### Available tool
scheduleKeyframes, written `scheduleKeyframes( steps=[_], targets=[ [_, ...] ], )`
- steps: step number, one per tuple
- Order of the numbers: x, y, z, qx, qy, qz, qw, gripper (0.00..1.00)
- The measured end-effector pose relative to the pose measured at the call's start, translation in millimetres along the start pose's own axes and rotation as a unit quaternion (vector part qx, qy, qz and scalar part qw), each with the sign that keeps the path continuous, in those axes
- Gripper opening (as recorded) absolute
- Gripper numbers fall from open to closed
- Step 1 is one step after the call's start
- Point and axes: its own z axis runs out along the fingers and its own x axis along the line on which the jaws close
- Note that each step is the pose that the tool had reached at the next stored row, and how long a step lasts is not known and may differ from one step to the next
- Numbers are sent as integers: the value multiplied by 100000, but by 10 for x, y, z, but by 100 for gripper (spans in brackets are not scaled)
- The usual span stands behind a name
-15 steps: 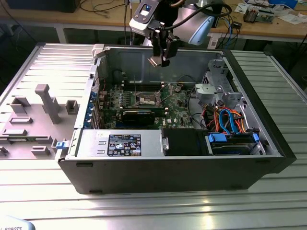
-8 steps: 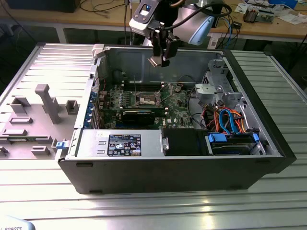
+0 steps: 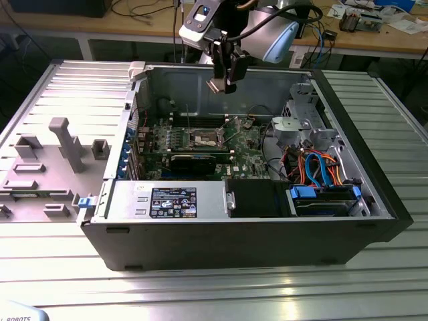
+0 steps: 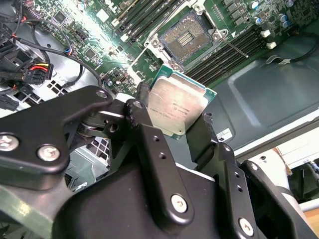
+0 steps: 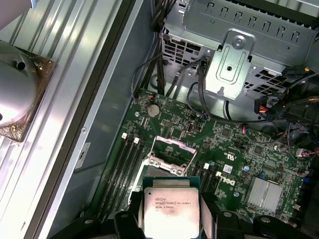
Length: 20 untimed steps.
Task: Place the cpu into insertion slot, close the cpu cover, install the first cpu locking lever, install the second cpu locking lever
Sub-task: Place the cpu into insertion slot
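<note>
The gripper hangs well above the empty cpu socket on the motherboard, inside the open computer case. Its fingers are clamped on opposite edges of the cpu, which is held in the air above the socket without touching it.

one arm, one gripper, two fingers. one cpu. one case, one board inside. one socket. one coin cell, one finned heatsink. one power supply, one drive cage. one grey tray. ram slots: count unclear. cables: many, blue and orange.
</note>
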Motion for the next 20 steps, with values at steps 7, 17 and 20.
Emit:
scheduleKeyframes(
  steps=[7,17,20],
  targets=[
    [0,0,0,3,-2,27,100000,54],
    [0,0,0,-31,-151,1708,99985,54],
    [0,0,0,-42,-194,2188,99976,54]
  ],
)
